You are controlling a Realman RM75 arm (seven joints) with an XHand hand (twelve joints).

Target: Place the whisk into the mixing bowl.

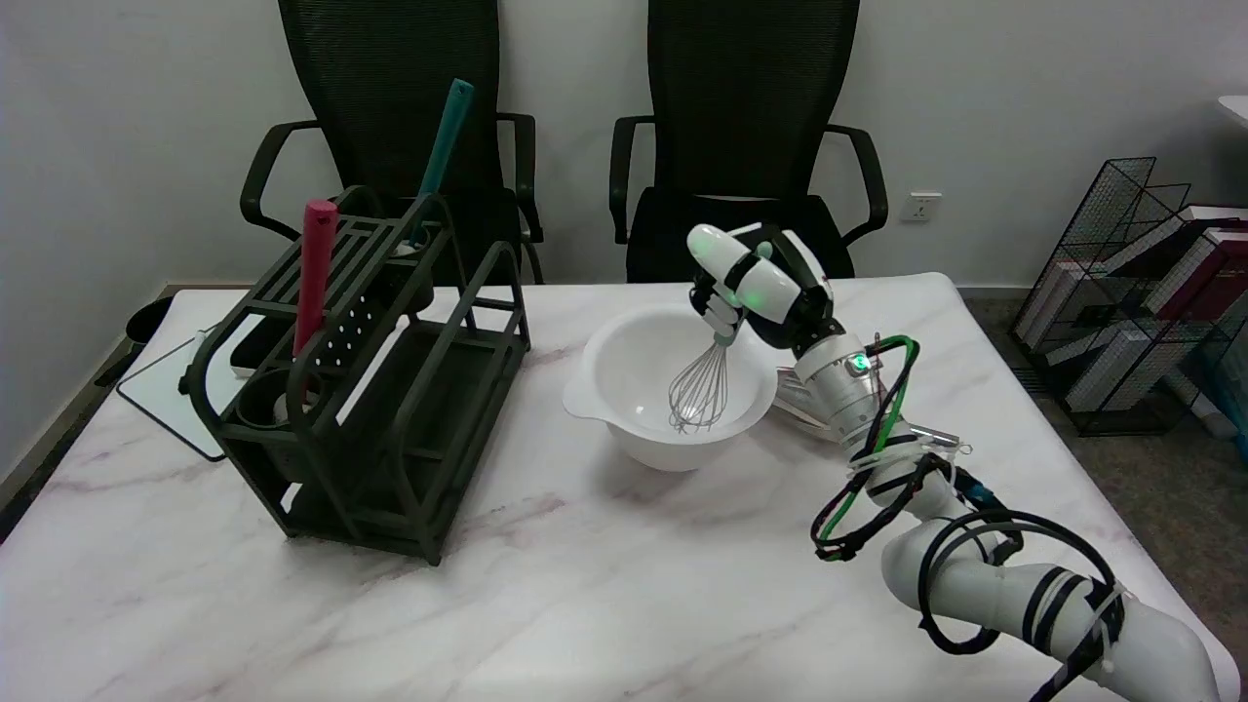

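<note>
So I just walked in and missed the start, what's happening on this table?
The robot's right hand grips a metal wire whisk with a pale teal handle from the side and holds it upright, wire end down inside the white plastic mixing bowl on the marble table. The wires look at or near the bowl's bottom; contact is unclear. The whisk is not yet let go. Left of the bowl stands a dark green utensil rack with a red-handled tool and a teal-handled tool.

Even, soft indoor light; sharp focus
</note>
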